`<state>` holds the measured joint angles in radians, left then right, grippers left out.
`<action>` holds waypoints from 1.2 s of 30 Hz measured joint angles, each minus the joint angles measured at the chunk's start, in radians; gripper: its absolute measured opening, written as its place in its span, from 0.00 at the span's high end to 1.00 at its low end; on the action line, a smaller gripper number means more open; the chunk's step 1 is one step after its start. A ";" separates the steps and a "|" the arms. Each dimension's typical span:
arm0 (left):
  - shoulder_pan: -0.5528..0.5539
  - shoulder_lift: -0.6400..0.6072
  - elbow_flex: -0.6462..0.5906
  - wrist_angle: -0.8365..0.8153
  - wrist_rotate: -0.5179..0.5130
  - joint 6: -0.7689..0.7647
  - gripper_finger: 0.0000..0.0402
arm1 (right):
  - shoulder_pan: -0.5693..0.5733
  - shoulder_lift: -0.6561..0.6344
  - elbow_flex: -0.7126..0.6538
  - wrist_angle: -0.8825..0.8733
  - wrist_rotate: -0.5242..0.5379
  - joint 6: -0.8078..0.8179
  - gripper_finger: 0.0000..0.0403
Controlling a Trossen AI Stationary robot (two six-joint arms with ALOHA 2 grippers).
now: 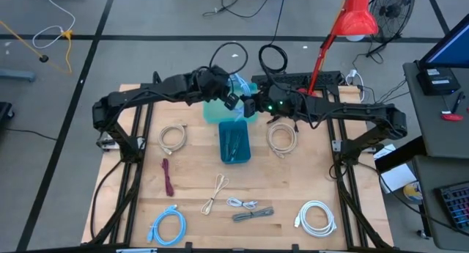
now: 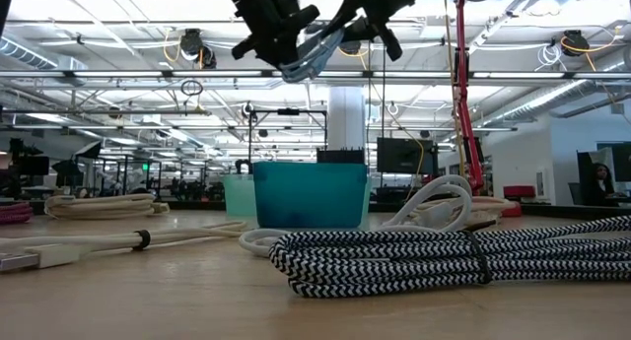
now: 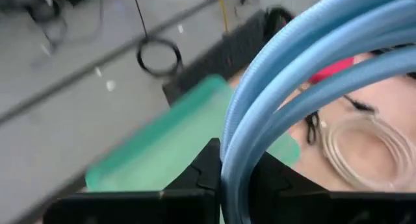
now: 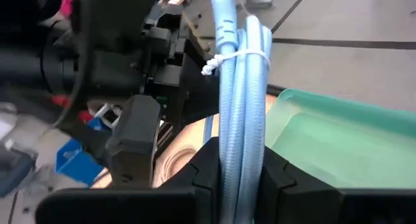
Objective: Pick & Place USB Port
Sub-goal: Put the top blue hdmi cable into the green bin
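Observation:
A light blue coiled cable [image 1: 238, 84] is in the air between both grippers, above the green bin [image 1: 214, 111] and beyond the blue bin [image 1: 234, 141]. My left gripper [image 1: 230, 97] comes from the left and my right gripper [image 1: 253, 106] from the right; both are shut on the cable. In the low view the cable [image 2: 311, 52] hangs high over the blue bin [image 2: 311, 194]. A white tie [image 4: 242, 55] binds the strands. Other cables lie inside the blue bin. My left gripper pinches several strands of the blue coil [image 3: 235, 164] between its two fingers, and the loops [image 3: 312, 49] fan out beyond the fingers. The cable is lifted clear of the table. My right gripper pinches the bundled strands [image 4: 242, 160] between its two fingers, a little below the white tie. The bundle runs on past the fingers and is clear of the bins.
Coiled cables lie about the table: beige [image 1: 173, 138], white [image 1: 281, 139], maroon [image 1: 168, 176], blue [image 1: 168, 227], white [image 1: 316, 216], black-and-white braided [image 1: 253, 213], thin beige [image 1: 216, 193]. A red lamp [image 1: 344, 22] stands at the far right.

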<state>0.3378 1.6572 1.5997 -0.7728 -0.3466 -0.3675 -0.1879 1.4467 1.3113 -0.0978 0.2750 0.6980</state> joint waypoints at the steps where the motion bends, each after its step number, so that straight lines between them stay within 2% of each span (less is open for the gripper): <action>1: 0.000 -0.003 0.000 -0.034 0.020 -0.021 0.91 | 0.000 0.001 0.000 -0.001 -0.017 -0.004 0.88; 8: 0.003 -0.014 -0.009 -0.319 0.170 -0.149 0.91 | -0.015 -0.011 0.003 -0.111 -0.016 -0.011 0.71; 13: 0.001 -0.014 -0.005 -0.416 0.192 -0.218 0.91 | -0.037 -0.018 0.002 -0.264 -0.046 -0.019 0.57; 17: 0.048 -0.013 -0.004 -0.375 0.207 -0.267 0.91 | -0.038 -0.031 0.002 -0.340 -0.096 -0.042 0.52; 26: 0.201 0.125 -0.004 -0.339 0.332 -0.281 0.91 | 0.023 -0.132 0.002 -0.476 -0.090 -0.081 0.55; 32: 0.195 0.222 0.005 -0.241 0.382 -0.356 0.91 | 0.027 -0.249 0.002 -0.579 -0.090 -0.126 0.58; 36: 0.186 0.292 0.092 -0.249 0.355 -0.378 0.91 | 0.026 -0.312 0.002 -0.625 -0.088 -0.155 0.60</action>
<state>0.5240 1.9487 1.6919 -1.0221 0.0081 -0.7454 -0.1616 1.1345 1.3128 -0.7223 0.1869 0.5428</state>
